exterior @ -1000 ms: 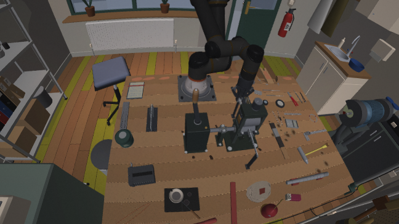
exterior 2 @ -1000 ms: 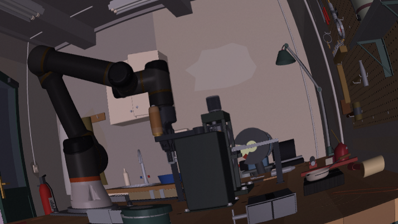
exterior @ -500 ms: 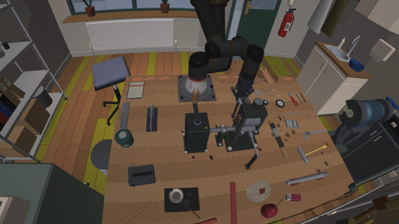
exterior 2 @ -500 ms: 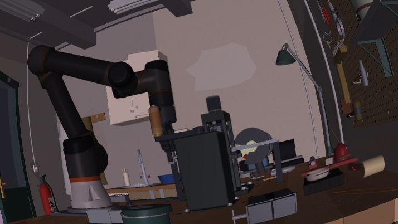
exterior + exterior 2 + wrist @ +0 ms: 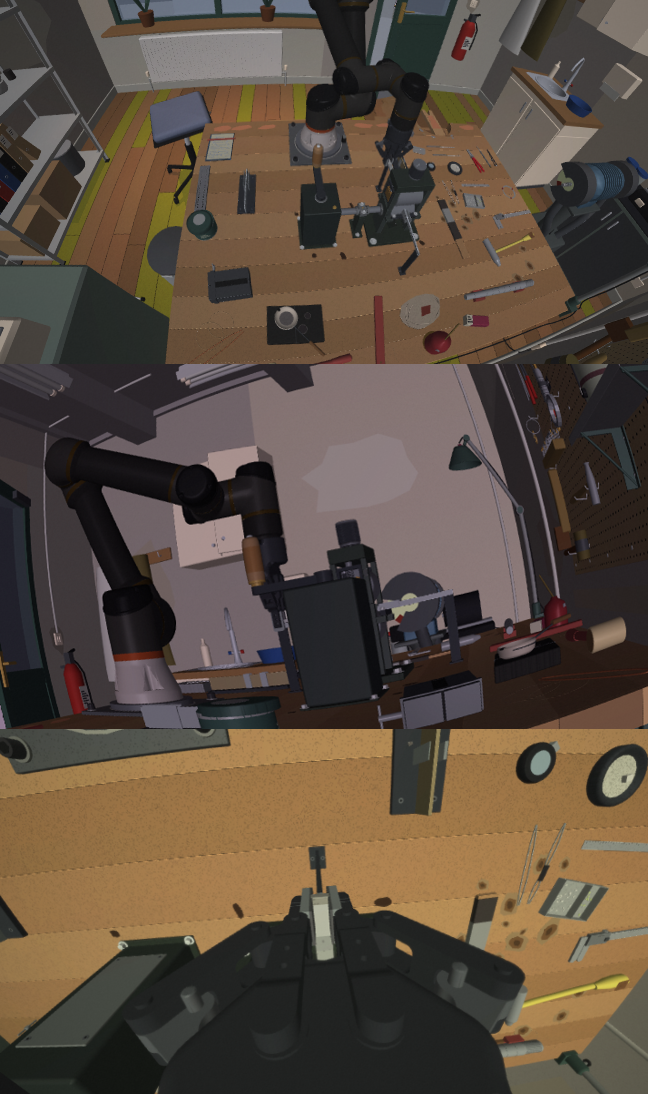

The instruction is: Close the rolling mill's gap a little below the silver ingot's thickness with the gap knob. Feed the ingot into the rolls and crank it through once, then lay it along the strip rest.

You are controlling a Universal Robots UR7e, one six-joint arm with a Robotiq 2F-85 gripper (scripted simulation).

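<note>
The silver ingot [image 5: 321, 926], a short pale bar, sits in my grip and I hold it pointing down at the bench. My gripper [image 5: 321, 900] is closed around it, just behind the rolling mill [image 5: 402, 200] on the mill's far side. The mill is a dark green frame with a round black gap knob [image 5: 416, 168] on top and a crank handle [image 5: 411, 248] hanging toward the bench's front. Seen from the second side camera, my gripper [image 5: 277, 616] is partly hidden behind a tall dark box [image 5: 333, 641]. A dark strip rest [image 5: 417, 770] lies flat on the bench beyond the gripper.
A tall dark box with a wooden-handled lever [image 5: 318, 210] stands left of the mill, joined to it by a shaft. Small tools lie scattered on the right: calipers [image 5: 598, 941], a yellow-handled tool [image 5: 575, 989], tweezers [image 5: 540, 861] and two round discs [image 5: 611, 774].
</note>
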